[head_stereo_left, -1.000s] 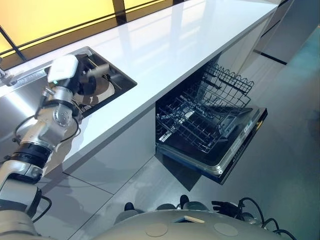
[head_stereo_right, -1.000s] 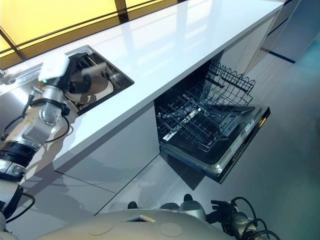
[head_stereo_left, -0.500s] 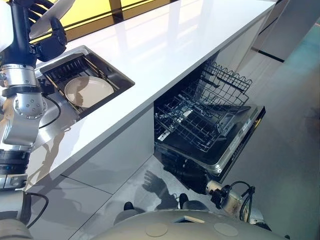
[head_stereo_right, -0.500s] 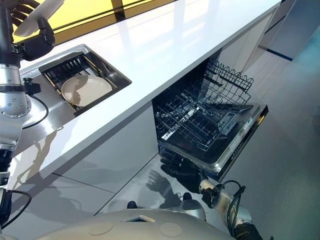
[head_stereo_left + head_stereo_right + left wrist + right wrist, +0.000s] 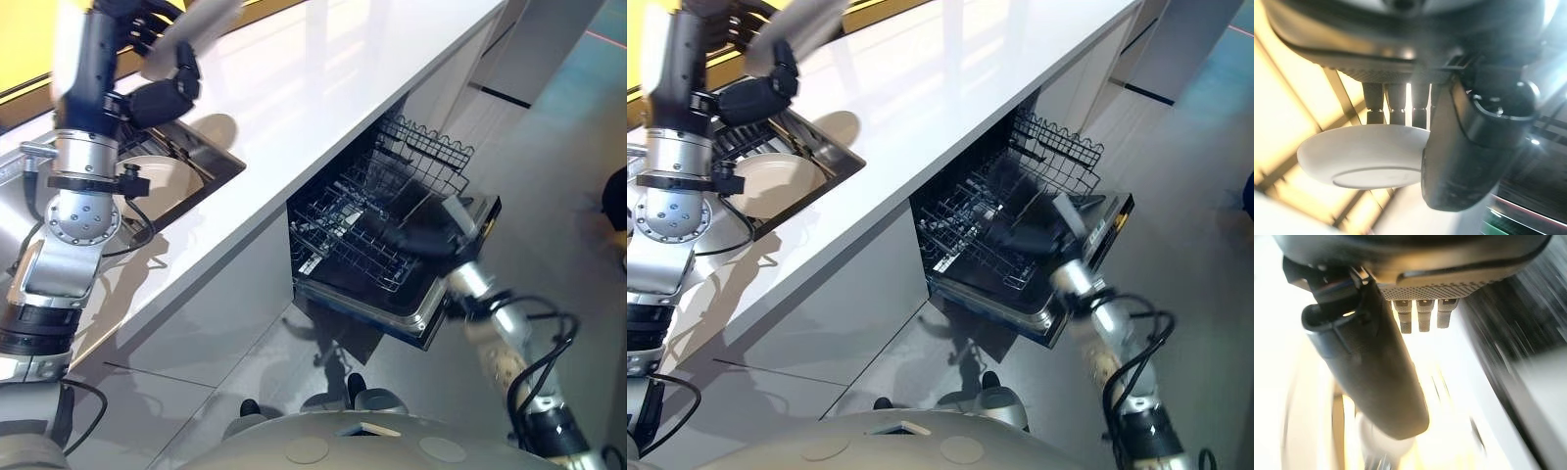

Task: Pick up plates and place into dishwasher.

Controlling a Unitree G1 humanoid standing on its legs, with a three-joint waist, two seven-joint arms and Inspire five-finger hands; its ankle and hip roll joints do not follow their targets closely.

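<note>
- Dishwasher rack [image 5: 338,235] sits nearest us; right robot hand [image 5: 1017,237] hovers over it, fingers straight, empty.
- Left robot hand [image 5: 1464,156] pinches a plate [image 5: 1364,154] above the bench [image 5: 323,88].
- Second plate [image 5: 769,181] lies in the sink [image 5: 216,160].
- We judge transport underway; next, we swing the plate down to the rack.

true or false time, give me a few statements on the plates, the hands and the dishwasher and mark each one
1. The left hand pinches a white plate. True.
2. The sink holds nothing. False: a second plate lies in it.
3. The dishwasher is closed. False: its door is down and its rack shows.
4. The right hand is by the rack, fingers straight, holding nothing. True.
</note>
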